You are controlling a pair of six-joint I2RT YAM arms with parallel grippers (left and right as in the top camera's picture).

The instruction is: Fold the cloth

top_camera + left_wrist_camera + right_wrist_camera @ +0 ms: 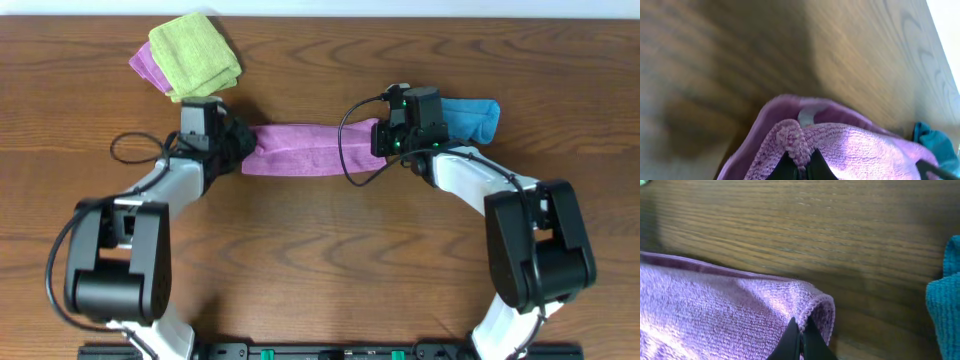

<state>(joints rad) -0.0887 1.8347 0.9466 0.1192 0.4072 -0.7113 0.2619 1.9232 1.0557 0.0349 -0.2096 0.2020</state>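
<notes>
The lilac cloth (308, 148) is stretched as a narrow band between my two grippers at the middle of the wooden table. My left gripper (232, 148) is shut on the cloth's left end; in the left wrist view the fingers (801, 167) pinch a bunched hem of the cloth (860, 150), with the white label (806, 118) just above. My right gripper (384, 138) is shut on the right end; in the right wrist view the fingers (801, 340) pinch the cloth's corner edge (715, 315).
A lime-green folded cloth (195, 55) lies on another purple cloth (146, 66) at the back left. A bright blue cloth (472, 119) lies just right of my right gripper; it also shows in the right wrist view (944, 300) and the left wrist view (935, 145).
</notes>
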